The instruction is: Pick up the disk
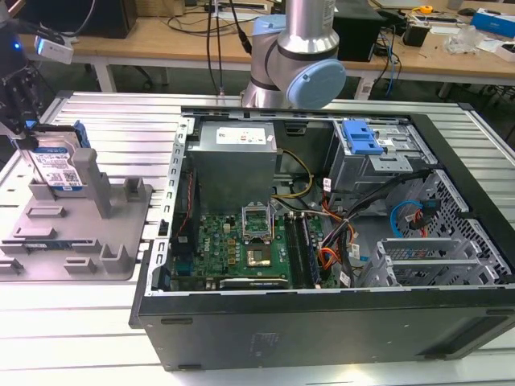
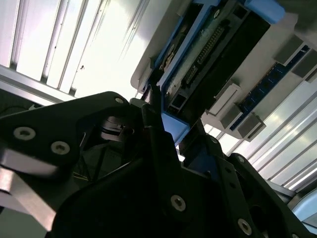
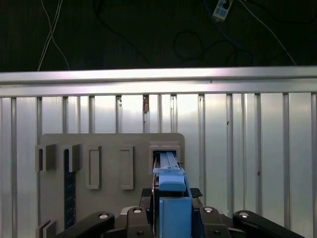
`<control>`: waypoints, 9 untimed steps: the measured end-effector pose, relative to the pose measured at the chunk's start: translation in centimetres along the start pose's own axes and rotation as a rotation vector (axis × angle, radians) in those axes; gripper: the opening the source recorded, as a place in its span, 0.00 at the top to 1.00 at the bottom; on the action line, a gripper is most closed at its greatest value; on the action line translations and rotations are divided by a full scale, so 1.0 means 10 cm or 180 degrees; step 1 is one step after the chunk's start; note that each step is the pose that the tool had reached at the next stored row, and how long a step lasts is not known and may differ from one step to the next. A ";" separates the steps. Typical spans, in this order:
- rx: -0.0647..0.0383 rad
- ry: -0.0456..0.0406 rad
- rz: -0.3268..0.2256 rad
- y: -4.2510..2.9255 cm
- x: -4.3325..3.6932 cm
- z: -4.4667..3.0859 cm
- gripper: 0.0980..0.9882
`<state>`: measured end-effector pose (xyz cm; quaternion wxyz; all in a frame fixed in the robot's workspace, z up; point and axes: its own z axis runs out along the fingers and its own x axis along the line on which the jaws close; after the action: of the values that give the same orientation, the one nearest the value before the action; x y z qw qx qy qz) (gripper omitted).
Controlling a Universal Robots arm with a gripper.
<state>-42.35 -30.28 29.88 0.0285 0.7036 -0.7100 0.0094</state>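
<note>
Slotted aluminium tabletop runs across the whole scene, with wooden workbenches along the far side. An open black computer case lies on its side in the middle of the table, showing a green motherboard and, at its far right, a blue drive-bay bracket. Just beyond the case stands the base of the grey-and-blue robot arm. On the exterior view's left, beside the case, sits a flat grey plastic fixture with several upright posts. The disk stands on edge at the far left part of this fixture, its white-and-blue label facing the camera and its right edge just beside the tallest post. Whether its lower edge rests on the fixture cannot be told. The gripper reaches down over the disk from above. In the first wrist view its black fingers sit narrow, one against each face, clamping the disk's blue-railed upper edge between them.
</note>
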 end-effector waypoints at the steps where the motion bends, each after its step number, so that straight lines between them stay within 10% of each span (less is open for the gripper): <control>1: 0.0000 0.0000 0.0000 0.000 0.000 0.001 0.67; 9: 0.0000 0.0000 0.0000 0.000 0.021 0.003 0.69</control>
<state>-42.35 -30.50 29.86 0.0285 0.7035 -0.7100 0.0093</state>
